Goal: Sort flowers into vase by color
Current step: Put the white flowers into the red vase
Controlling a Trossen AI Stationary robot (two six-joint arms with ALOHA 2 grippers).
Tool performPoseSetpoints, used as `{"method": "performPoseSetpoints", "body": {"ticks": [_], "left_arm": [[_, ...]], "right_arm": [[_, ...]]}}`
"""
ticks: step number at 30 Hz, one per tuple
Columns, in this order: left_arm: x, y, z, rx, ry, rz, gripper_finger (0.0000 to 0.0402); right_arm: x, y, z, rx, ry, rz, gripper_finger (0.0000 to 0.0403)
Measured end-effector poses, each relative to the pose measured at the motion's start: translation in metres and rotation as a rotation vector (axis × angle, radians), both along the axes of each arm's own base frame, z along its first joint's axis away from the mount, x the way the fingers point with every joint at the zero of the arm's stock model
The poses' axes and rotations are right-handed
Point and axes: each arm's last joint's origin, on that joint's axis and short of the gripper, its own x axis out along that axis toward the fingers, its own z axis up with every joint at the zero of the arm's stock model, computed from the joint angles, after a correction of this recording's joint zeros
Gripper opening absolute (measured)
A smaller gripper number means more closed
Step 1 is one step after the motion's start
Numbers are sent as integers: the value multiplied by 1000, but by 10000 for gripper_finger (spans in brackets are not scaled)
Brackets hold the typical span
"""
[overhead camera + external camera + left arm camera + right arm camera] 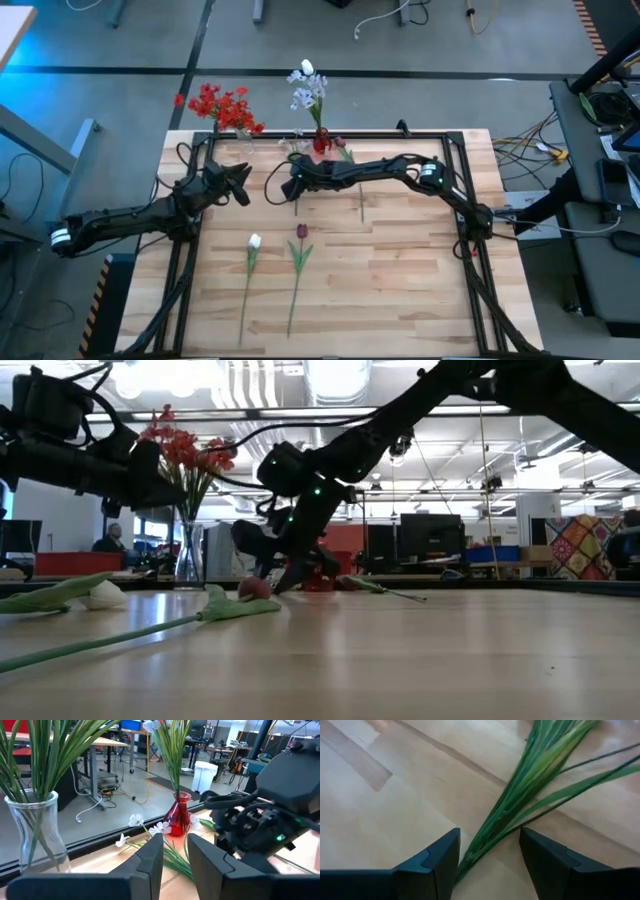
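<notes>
A spray with white blossoms (161, 827) and long green leaves (520, 805) lies flat on the table beside the red vase (321, 143), which holds white and pale-blue sprays (308, 90). My right gripper (490, 855) is open and points down, with one finger on each side of that spray's stem; I see no touch. My left gripper (243, 183) hovers open, just left of the right gripper (294, 190). The clear vase (32, 830) holds red clusters (222, 105). A white bud (254, 241) and a dark red tulip (301, 232) lie nearer the near edge.
Another green-stemmed flower (361, 200) lies right of the red vase. A black frame rail (190, 250) runs round the tabletop. Both vases stand at the far edge. Bare wood lies on the table's right half. A person (105, 542) sits far behind the table.
</notes>
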Motion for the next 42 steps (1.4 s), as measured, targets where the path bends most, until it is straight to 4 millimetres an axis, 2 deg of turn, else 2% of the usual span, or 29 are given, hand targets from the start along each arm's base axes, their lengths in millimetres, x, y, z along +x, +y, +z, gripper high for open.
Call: {"method": "performPoseSetpoints", "body": {"ticks": [3,6,11,14,16,21,26,31,35,42], "left_arm": [[0,0,0,0,1,0,74],[0,0,0,-1,1,0,74],[0,0,0,-4,-1,-1,74],[0,0,-1,-8,8,-1,74],[0,0,-3,-14,21,-1,74],[0,0,-4,-19,28,0,74],[0,-1,-4,-32,16,-22,74],[0,-1,-4,-45,6,-31,74],[0,-1,-4,-48,4,-31,74],[0,-1,-4,-52,6,-30,74]], "right_arm": [[6,-1,0,-19,50,-8,196],[12,-1,0,-32,100,15,172],[16,-2,3,-46,180,71,92],[14,0,8,-32,219,157,37],[8,6,14,-23,278,212,18],[-7,26,30,8,431,361,14],[-16,40,35,16,522,445,14],[-19,42,41,11,548,480,17],[-21,40,53,-17,536,514,49],[-22,36,58,19,495,588,140]]}}
